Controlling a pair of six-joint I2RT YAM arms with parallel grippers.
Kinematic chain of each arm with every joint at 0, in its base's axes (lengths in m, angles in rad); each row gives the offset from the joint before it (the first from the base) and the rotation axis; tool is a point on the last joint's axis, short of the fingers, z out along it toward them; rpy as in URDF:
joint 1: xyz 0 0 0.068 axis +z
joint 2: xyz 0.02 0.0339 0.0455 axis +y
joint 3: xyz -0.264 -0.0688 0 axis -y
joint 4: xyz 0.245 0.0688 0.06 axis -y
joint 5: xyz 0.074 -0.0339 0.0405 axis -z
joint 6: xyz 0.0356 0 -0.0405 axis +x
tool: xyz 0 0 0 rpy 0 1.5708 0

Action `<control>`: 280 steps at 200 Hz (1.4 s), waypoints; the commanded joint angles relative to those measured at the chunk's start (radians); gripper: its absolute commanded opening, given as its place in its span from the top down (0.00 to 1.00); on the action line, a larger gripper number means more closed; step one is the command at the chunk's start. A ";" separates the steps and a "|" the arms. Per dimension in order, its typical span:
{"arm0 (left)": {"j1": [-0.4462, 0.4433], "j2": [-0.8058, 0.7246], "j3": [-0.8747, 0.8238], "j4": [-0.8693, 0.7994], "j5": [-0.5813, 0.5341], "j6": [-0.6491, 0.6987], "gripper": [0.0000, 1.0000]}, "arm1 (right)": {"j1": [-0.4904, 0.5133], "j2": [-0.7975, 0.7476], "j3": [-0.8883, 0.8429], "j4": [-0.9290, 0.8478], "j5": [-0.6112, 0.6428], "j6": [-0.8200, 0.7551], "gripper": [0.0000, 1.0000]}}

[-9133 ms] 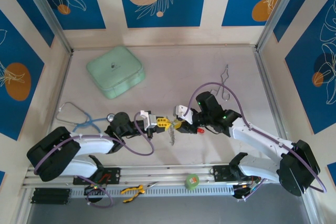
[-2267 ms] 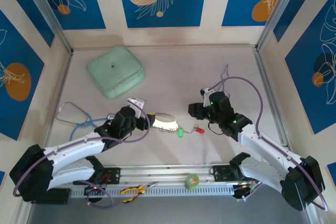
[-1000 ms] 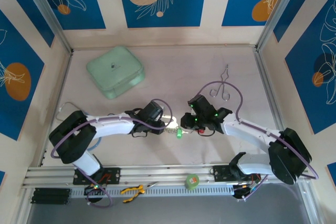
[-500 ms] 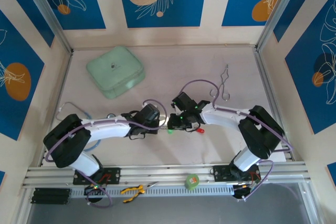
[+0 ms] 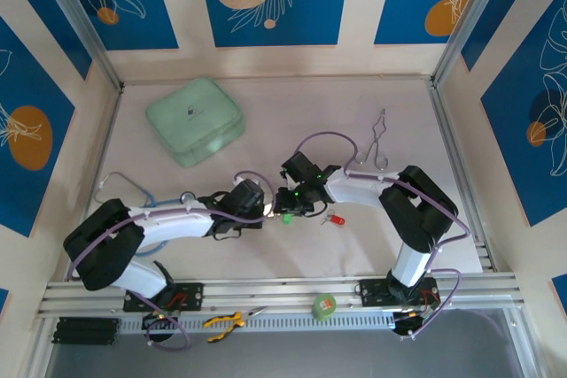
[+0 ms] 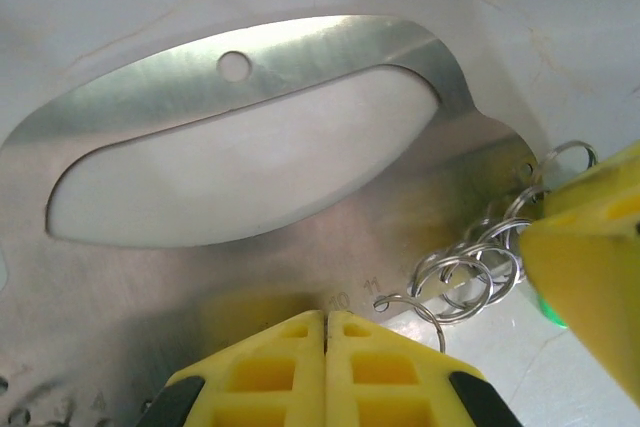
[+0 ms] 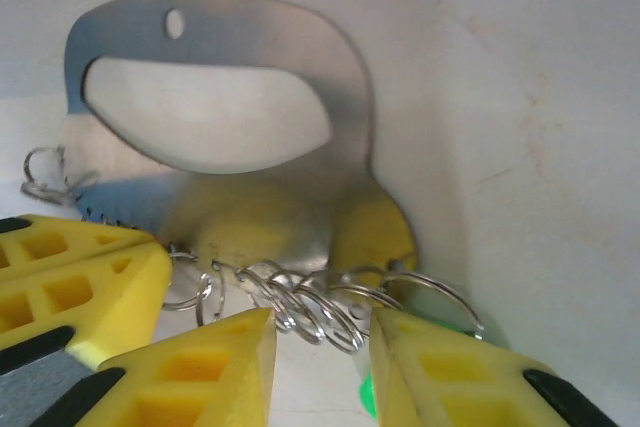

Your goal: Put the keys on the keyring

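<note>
at the near rail lies a green tape roll point(image 5: 325, 306). mid-table, the left gripper point(image 5: 264, 211) and right gripper point(image 5: 286, 206) meet at the keyring point(image 6: 300, 77). the green key point(image 5: 286, 218) lies just beside it, the red key point(image 5: 337, 219) apart to the right. the left wrist view shows its pads point(image 6: 270, 362) clenched on the plate's lower edge. the right wrist view shows parted jaws astride the coil of rings point(image 7: 300, 312). farthest back sits a mint case point(image 5: 195, 119).
</note>
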 commanded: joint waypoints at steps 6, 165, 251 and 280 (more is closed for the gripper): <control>-0.010 -0.023 -0.026 -0.020 -0.007 -0.018 0.99 | 0.005 -0.013 0.012 -0.090 0.071 -0.031 0.65; -0.010 -0.027 -0.046 0.004 -0.013 -0.026 1.00 | 0.036 0.015 0.031 -0.020 -0.107 -0.055 0.70; -0.010 -0.033 -0.062 0.033 -0.023 -0.047 1.00 | 0.040 -0.003 0.014 0.011 -0.141 -0.048 0.76; -0.010 -0.038 -0.061 0.032 -0.023 -0.045 1.00 | 0.047 0.004 0.031 -0.054 -0.027 -0.059 0.74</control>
